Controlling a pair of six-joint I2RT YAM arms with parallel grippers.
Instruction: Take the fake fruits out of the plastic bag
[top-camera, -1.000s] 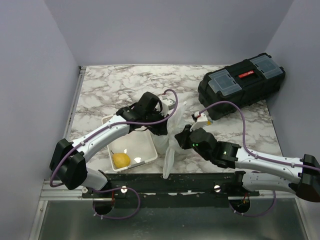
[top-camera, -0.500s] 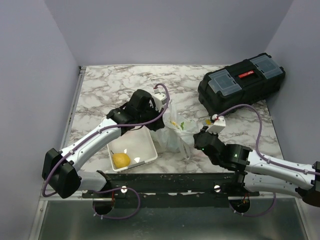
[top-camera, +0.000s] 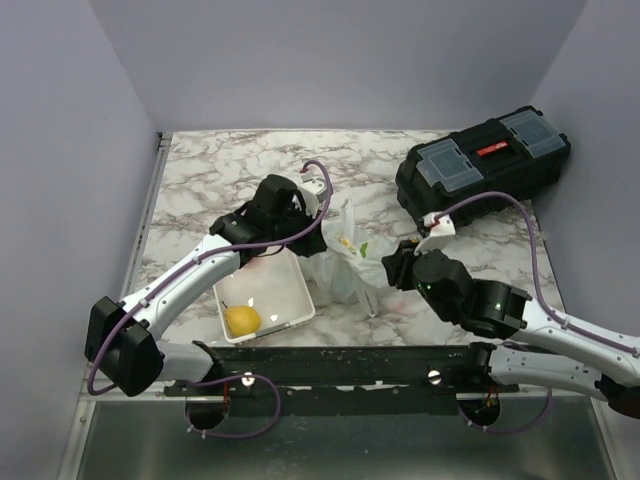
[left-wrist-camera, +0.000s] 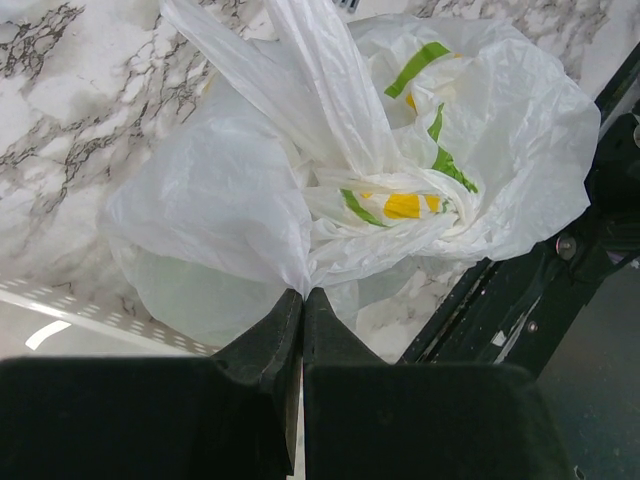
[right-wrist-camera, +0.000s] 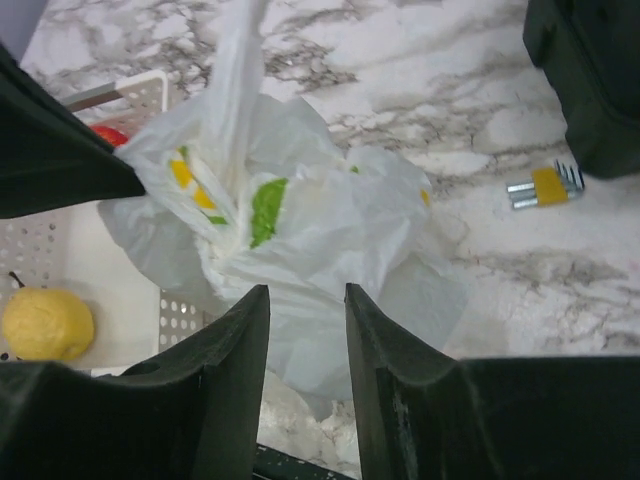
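The plastic bag (top-camera: 345, 262) hangs crumpled from my left gripper over the marble table, white with green and yellow print. It also shows in the left wrist view (left-wrist-camera: 230, 190) and the right wrist view (right-wrist-camera: 330, 230). My left gripper (left-wrist-camera: 303, 293) is shut on a fold of the bag's near edge; in the top view it (top-camera: 308, 243) sits at the bag's left side. My right gripper (right-wrist-camera: 307, 292) is open and empty, just short of the bag; in the top view it (top-camera: 396, 268) is to the bag's right. The fake fruits I can see are in the white tray left of the bag.
A white perforated tray (top-camera: 285, 285) left of the bag holds a yellow pear (top-camera: 242, 320), seen also in the right wrist view (right-wrist-camera: 45, 322), and a red apple (right-wrist-camera: 110, 135). A black toolbox (top-camera: 482, 168) stands at the back right. A hex key set (right-wrist-camera: 545, 187) lies right of the bag.
My right gripper has drawn back to the right, away from the bag. The bag has slumped from a stretched strip into a crumpled bundle. My left gripper shifted slightly left and back, still holding it.
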